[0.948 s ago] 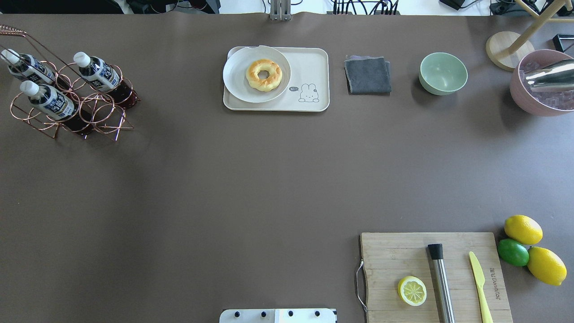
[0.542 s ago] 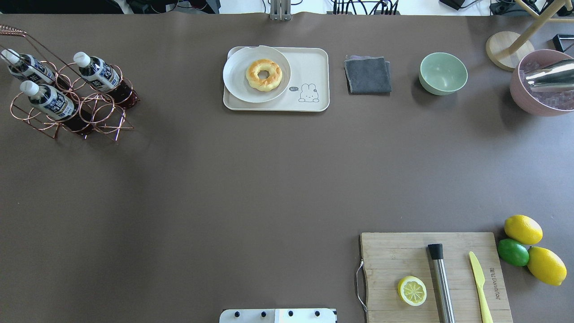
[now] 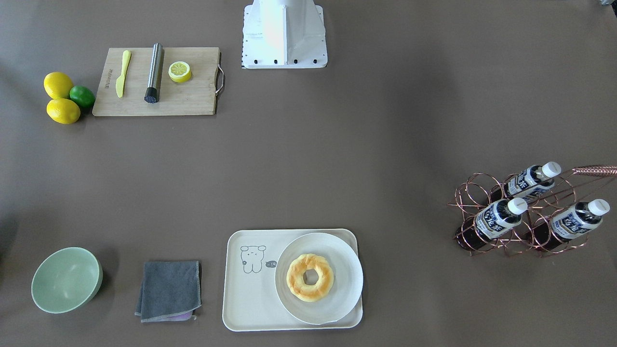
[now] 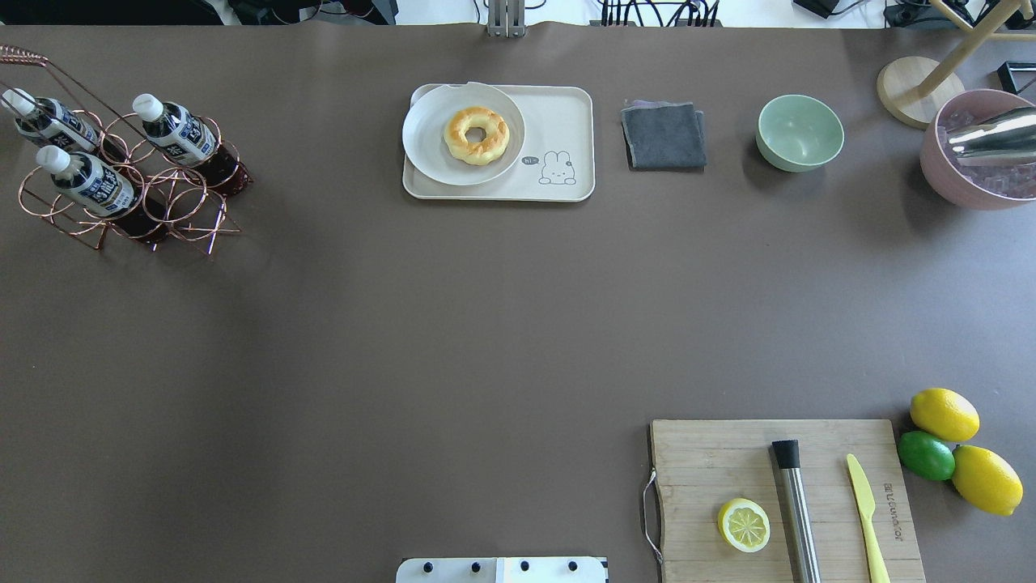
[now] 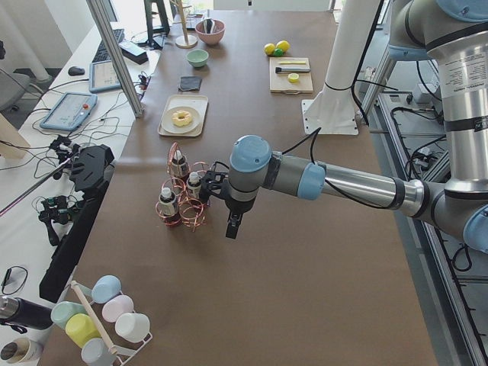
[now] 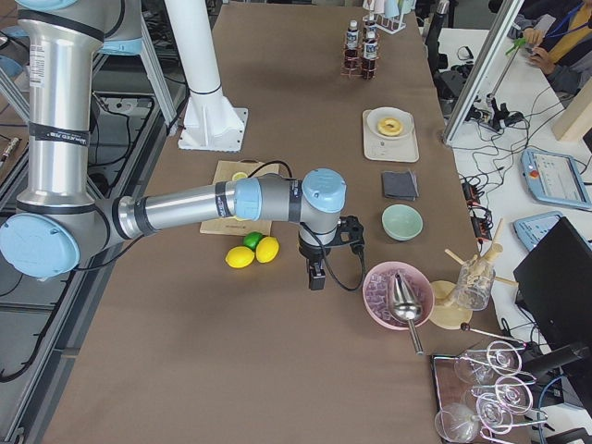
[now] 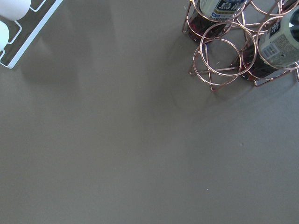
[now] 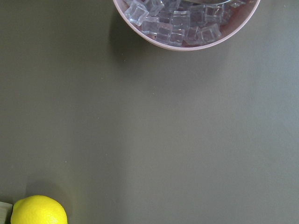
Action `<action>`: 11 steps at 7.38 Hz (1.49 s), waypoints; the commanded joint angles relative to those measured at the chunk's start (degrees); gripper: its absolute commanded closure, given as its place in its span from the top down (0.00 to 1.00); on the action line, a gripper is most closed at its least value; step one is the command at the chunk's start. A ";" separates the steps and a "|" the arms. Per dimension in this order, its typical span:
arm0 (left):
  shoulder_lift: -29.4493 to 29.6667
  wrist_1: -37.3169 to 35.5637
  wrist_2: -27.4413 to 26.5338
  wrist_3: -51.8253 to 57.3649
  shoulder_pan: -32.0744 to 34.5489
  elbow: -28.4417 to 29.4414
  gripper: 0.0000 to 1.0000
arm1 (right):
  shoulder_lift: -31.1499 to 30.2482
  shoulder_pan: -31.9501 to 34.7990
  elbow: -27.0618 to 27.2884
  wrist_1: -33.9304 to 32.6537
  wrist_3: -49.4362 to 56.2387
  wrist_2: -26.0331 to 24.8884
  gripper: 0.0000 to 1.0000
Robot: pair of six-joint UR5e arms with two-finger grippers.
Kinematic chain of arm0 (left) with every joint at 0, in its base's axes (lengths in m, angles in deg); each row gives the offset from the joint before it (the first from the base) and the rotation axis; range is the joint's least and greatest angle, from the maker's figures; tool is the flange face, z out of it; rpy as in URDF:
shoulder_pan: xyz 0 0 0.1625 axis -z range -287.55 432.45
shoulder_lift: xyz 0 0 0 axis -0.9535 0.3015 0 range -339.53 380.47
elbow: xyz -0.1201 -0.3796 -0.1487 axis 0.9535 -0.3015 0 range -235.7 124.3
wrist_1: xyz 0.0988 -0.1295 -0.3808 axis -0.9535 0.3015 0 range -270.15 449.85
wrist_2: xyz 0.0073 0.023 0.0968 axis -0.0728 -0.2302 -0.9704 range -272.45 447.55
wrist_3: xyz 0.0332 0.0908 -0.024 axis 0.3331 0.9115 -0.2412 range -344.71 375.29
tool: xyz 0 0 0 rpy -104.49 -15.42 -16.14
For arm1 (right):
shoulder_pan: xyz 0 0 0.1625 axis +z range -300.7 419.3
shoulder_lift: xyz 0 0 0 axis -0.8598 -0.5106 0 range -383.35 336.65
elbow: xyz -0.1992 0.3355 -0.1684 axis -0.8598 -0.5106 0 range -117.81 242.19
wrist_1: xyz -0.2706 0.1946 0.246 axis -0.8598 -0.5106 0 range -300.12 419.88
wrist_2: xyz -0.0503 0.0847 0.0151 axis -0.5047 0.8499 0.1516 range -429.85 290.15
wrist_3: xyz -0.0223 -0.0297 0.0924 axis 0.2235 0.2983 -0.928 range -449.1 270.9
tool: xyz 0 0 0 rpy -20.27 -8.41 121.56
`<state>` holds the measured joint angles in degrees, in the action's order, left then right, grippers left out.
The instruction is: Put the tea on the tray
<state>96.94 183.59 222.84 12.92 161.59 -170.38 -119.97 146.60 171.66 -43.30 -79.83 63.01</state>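
Tea sits in the wire rack at the left end of the table. It's one of three alike, all leaning in the rings with caps up and outward. Necks look free, so a grab there seems doable (my read). None is on the tray yet. The tray is well apart from the rack, mid-table on the far side. Plate with donut takes one half of it. The half with the bunny drawing is bare, so that's the likely drop spot.

Left gripper hangs fingers-down over bare table, near the rack but not over it, on the side away from the tray. Its wrist cam catches the rack and two of the three only at the frame's top right. It holds nothing that I can see. How wide the jaws stand, can't tell from the side view.

Right gripper hangs between the ice bowl and the lemons, well away from the tea. Jaw state: can't tell either.
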 commanded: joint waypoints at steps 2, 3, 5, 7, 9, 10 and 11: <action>1.57 15.31 -3.60 -20.24 -8.24 1.39 0.97 | -0.15 -0.03 -0.13 0.00 -0.04 1.07 1.00; 2.10 18.64 -5.81 -23.17 -11.67 1.65 0.97 | -0.49 -0.03 -0.05 0.00 0.04 1.17 1.00; 7.19 18.68 -6.79 -28.90 -15.90 2.61 0.97 | -1.81 -0.03 -0.05 0.09 0.04 3.80 1.00; 11.31 18.68 -9.61 -29.18 -18.03 4.19 0.97 | -1.90 -0.03 -0.05 0.09 0.04 3.80 1.00; 14.40 18.77 -9.52 -29.09 -18.73 6.65 0.97 | -2.25 -0.03 -0.13 0.09 0.13 3.80 1.00; 16.32 18.68 -9.52 -29.35 -19.52 7.27 0.97 | -2.34 -0.03 -0.13 0.09 0.13 3.80 1.00; 17.39 18.76 -9.52 -29.62 -20.14 8.32 0.97 | -2.34 -0.03 -0.13 0.09 0.04 3.80 1.00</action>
<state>111.88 202.31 213.34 -16.31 142.57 -163.70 -122.22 146.57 171.54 -43.23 -79.72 66.82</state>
